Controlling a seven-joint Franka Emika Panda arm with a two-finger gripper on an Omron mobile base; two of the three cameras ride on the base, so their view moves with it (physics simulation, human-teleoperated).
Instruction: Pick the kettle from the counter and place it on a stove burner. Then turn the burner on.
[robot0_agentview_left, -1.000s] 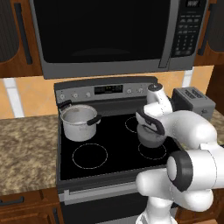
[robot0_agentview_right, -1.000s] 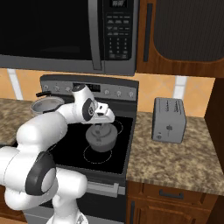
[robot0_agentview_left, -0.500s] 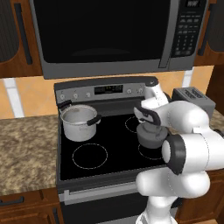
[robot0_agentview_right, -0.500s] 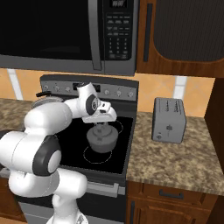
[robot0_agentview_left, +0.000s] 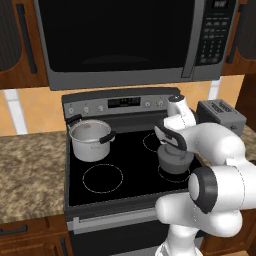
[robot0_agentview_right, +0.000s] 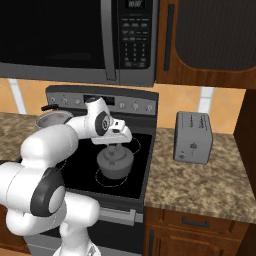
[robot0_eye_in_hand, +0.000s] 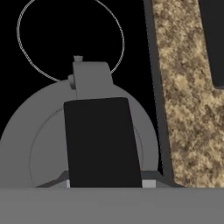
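Kitchen range under a microwave (robot0_agentview_left: 125, 40), black glass stovetop (robot0_agentview_left: 107, 192). Kettle (robot0_agentview_left: 174, 161) sits on the front burner nearest the toaster (robot0_agentview_right: 193, 136) — off the granite counter (robot0_agentview_right: 200, 185), so placement looks done. Gripper (robot0_agentview_right: 114, 146) hangs right over the kettle's arched handle (robot0_agentview_left: 173, 137); whether the fingers are clamped on it or parted, I cannot tell. Steel pot (robot0_agentview_left: 90, 141) occupies the far burner away from the toaster. Left to do — release, then turn a knob on the control panel (robot0_agentview_left: 120, 103).
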